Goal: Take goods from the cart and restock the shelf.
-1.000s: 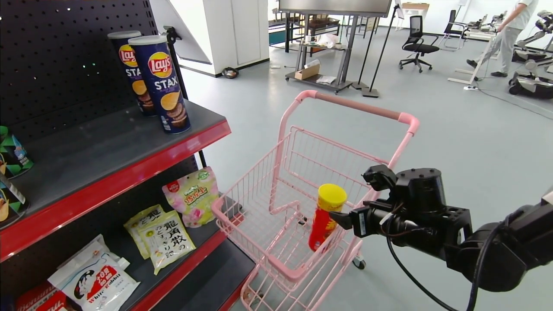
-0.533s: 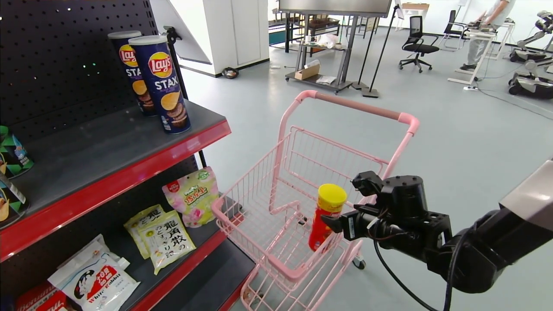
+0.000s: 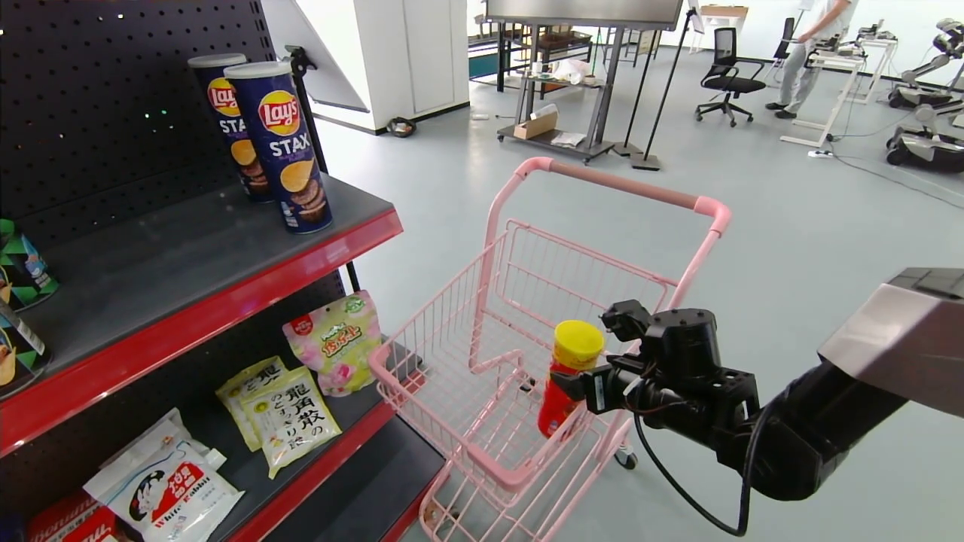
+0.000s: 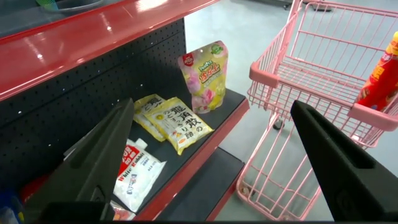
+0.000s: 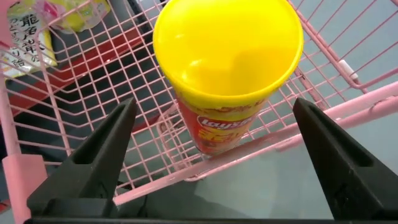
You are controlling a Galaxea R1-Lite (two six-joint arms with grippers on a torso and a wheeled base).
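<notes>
Right gripper (image 5: 212,106), spread wide, faces red can (image 5: 217,127) with yellow lid (image 5: 227,53).

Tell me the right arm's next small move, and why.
Probably ease the right gripper forward until the yellow-lidded can sits well between the fingers, then close. The open fingers straddle the can, upright in the pink cart, but their tips seem barely to reach its near side.

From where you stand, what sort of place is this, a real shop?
Probably a mock shop inside a lab or office: a shelf with chip cans and snack bags, a pink cart, yet an office chair stands behind.
</notes>
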